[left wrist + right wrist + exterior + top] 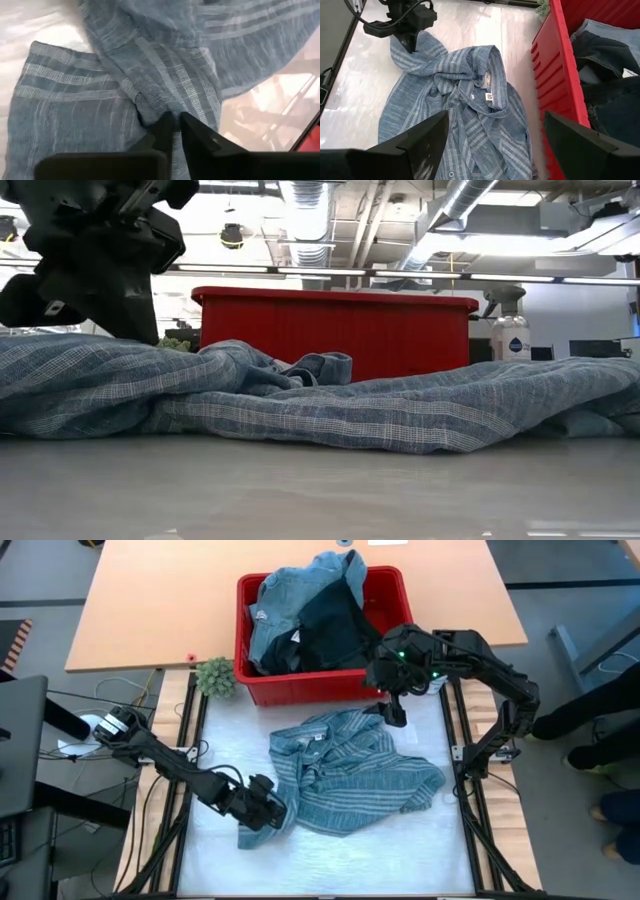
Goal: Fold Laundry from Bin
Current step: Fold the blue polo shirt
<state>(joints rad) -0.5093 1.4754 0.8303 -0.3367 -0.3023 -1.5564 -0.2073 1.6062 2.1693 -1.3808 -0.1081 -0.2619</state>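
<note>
The white-covered table point(330, 850) carried a shirt. The rectangular bright red plastic bin point(325, 685) stood at its far edge, near the middle, holding light blue denim pieces point(300, 590) and dark navy trousers point(335, 625). The blue-grey white-striped shirt point(350, 770) lay crumpled on the table centre, just in front of the bin. The left gripper point(272, 812) sat low near the front-left of the table, fingers point(197, 135) pressed together, pinching a fold of the shirt's sleeve. The right gripper point(393, 712) hung above the shirt's far edge, beside the bin's front wall, fingers point(422, 137) spread wide, holding nothing. A small green plant point(216, 677) sat at the bin's left corner.
</note>
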